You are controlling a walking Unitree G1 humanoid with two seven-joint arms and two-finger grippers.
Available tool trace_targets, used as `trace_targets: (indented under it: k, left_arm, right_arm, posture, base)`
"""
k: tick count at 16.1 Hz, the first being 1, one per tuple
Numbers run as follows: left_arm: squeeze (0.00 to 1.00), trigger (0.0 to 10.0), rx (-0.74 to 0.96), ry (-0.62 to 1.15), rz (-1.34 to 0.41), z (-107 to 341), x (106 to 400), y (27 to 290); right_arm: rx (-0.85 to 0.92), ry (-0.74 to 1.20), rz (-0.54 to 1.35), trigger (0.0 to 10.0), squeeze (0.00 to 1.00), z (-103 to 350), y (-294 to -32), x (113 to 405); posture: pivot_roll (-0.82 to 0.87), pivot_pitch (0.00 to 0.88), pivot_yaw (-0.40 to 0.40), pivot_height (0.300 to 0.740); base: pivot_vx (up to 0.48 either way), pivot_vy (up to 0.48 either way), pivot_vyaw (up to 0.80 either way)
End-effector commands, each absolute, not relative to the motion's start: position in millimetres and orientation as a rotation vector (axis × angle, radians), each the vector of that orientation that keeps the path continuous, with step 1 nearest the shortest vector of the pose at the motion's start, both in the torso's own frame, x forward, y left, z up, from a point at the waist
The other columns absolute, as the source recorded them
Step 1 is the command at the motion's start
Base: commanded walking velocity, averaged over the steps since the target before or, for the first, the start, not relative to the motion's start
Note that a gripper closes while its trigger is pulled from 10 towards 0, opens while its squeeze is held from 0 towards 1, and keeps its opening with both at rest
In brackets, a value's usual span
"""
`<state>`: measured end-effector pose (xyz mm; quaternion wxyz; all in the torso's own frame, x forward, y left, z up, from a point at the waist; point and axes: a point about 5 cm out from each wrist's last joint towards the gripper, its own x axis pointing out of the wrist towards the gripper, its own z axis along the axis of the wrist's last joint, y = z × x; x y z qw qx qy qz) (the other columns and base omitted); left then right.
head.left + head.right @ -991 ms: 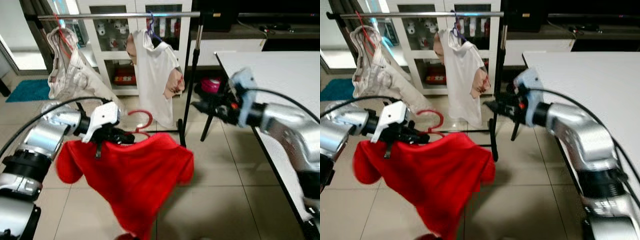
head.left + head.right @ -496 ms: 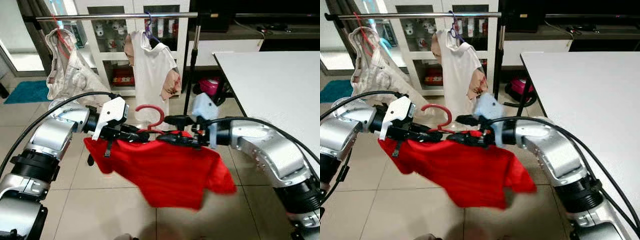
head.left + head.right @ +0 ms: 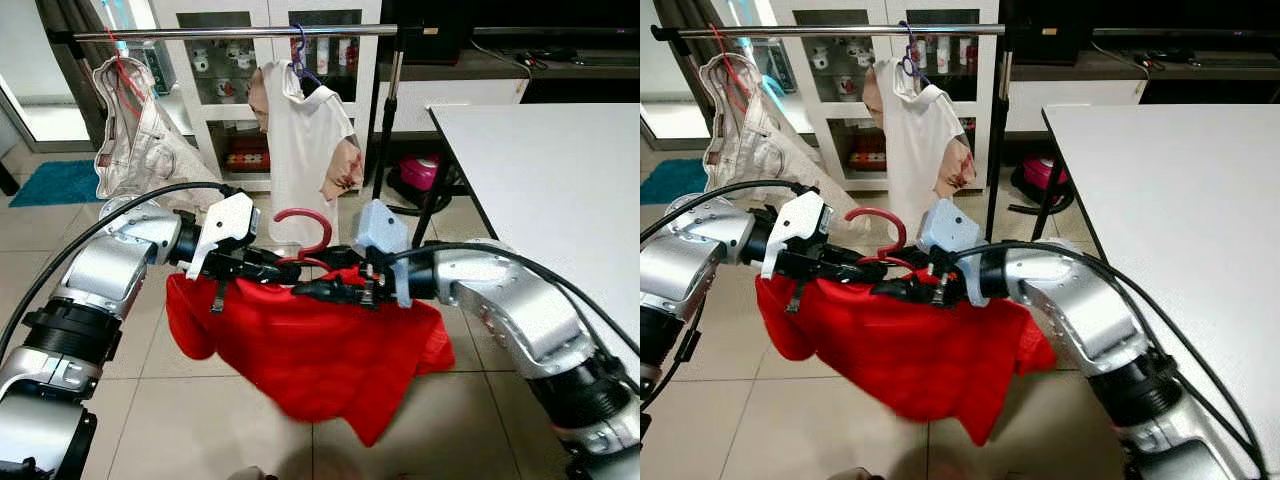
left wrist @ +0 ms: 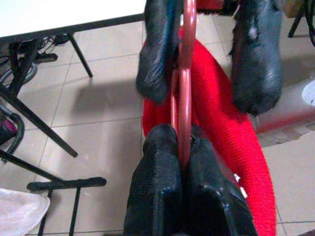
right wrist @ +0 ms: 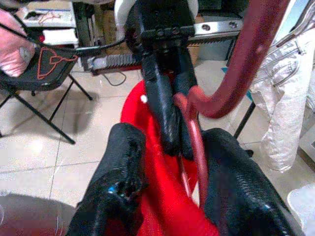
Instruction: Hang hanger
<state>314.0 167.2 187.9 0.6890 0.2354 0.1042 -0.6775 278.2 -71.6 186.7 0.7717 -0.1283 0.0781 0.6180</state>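
Note:
A red hanger [image 3: 305, 222] carries a red shirt [image 3: 310, 350] in front of me, at mid height over the floor. My left gripper [image 3: 268, 268] is shut on the hanger's wire just below the hook; the left wrist view shows its two fingers pinched on the red hanger [image 4: 187, 73]. My right gripper [image 3: 305, 290] reaches in from the right, open, one finger on each side of the wire, tips close to the left gripper's. In the right wrist view its fingers [image 5: 120, 167] straddle the wire. The metal rail [image 3: 230, 33] runs across the top, well above the hook.
On the rail hang a white shirt [image 3: 305, 140] and a beige garment [image 3: 140, 140], with a bare stretch between them. The rack's black post [image 3: 385, 130] stands right of the white shirt. A white table [image 3: 560, 160] fills the right side. White cabinets stand behind.
My right arm has swung in from the table side to the hanger, its gripper sliding left along the wire towards the left gripper. The hanger has risen and the shirt has swung.

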Motion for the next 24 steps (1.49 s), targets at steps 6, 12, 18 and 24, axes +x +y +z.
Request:
trace_targets:
  k: [6,12,18,24]
  left_arm:
    - [0.00,0.0,0.559,0.159,-1.508,203.8,317.5,161.3]
    - [0.00,0.0,0.580,0.131,-1.463,210.7,322.3,165.2]
    - [0.00,3.1,0.598,0.076,-1.394,216.8,328.0,170.9]
    - [1.00,10.0,0.499,0.058,-1.478,225.9,319.9,176.0]
  right_arm:
    - [-0.257,0.159,1.351,0.0,0.00,186.7,-64.3,279.7]
    - [-0.238,0.195,1.388,0.0,0.00,181.8,-66.2,278.0]
    - [-0.221,0.202,1.461,0.0,0.00,177.3,-67.9,271.2]
    - [-0.227,0.259,1.416,0.0,0.00,165.8,-82.9,271.0]
  posture:
    - [-0.14,0.000,0.035,0.740]
    - [-0.12,0.000,0.023,0.740]
    - [-0.13,0.000,0.033,0.740]
    - [-0.12,0.000,0.038,0.740]
  base:
    - [0.000,0.000,0.00]
    - [0.000,0.000,0.00]
    - [0.000,0.000,0.00]
    - [0.000,0.000,0.00]
